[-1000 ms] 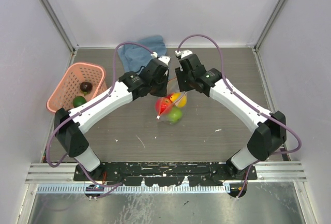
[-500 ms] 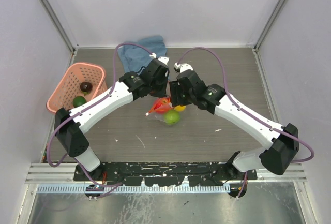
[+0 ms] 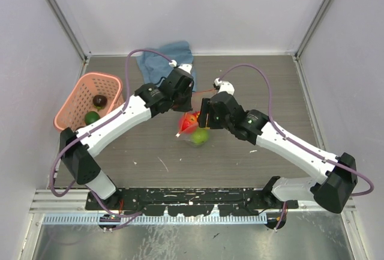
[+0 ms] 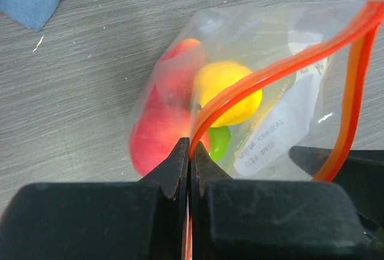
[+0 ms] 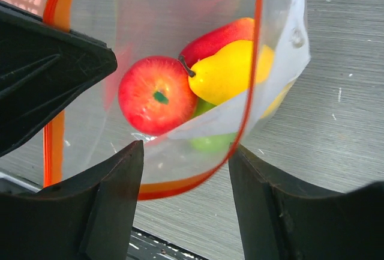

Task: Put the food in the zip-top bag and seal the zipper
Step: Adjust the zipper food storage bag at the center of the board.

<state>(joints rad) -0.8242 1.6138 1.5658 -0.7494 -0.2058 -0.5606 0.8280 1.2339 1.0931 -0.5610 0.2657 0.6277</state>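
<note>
top camera first: the zip-top bag (image 3: 193, 131) sits mid-table, clear and crumpled, with the food (image 3: 189, 120) showing through as a red and green lump. my left arm reaches in from the left with its elbow bent, and the left gripper (image 3: 183, 102) is at the bag's upper edge. the right arm sweeps in low from the right, and the right gripper (image 3: 203, 117) is just beside the bag. by the left wall the pink basket (image 3: 72, 95) holds a dark brown fruit (image 3: 99, 100) and a green fruit (image 3: 92, 117). a blue cloth (image 3: 157, 60) lies at the far edge of the table (image 3: 270, 92).

left wrist: the left gripper is pinched tight on the zipper (image 4: 282, 71). the red-orange strip leaves the fingertips and loops up to the right, so the mouth gapes. inside i see a red fruit (image 4: 159, 134), a yellow fruit (image 4: 231, 89) and a sliver of green.

right wrist: my right gripper stands wide and grips nothing. the bag's orange rim curves through the gap between its fingers. a red apple (image 5: 153, 95) lies inside the bag against the yellow fruit, with green beneath them.
</note>
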